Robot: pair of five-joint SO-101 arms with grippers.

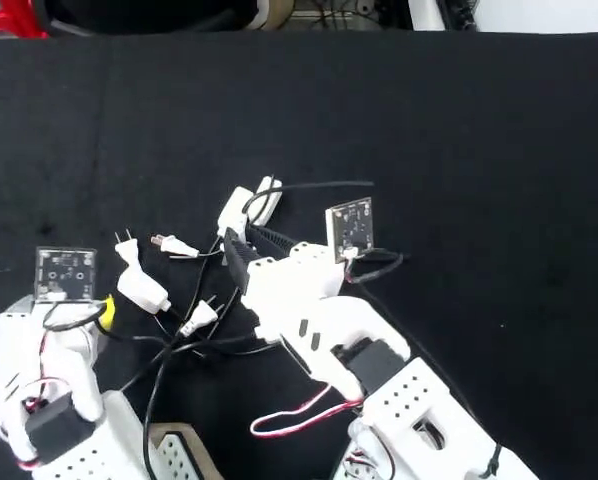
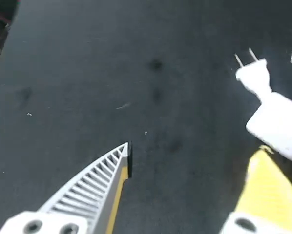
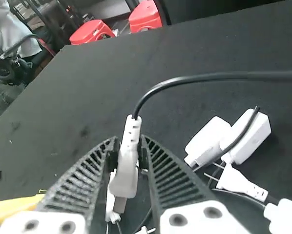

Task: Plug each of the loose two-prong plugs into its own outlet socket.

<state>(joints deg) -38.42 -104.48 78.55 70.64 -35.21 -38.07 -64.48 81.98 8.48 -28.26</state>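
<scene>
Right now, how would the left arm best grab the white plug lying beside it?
I'd grip the white plug by its thick body, left gripper coming down from above: it lies flat, and the prongs at its far end must stay free.

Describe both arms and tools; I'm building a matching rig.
The left arm and right arm are white plastic with black servos and a square board at each wrist. The left tool has one white ribbed finger and one yellow. The right tool has black ribbed fingers on white bases; red-and-white wires run beside that arm.
</scene>
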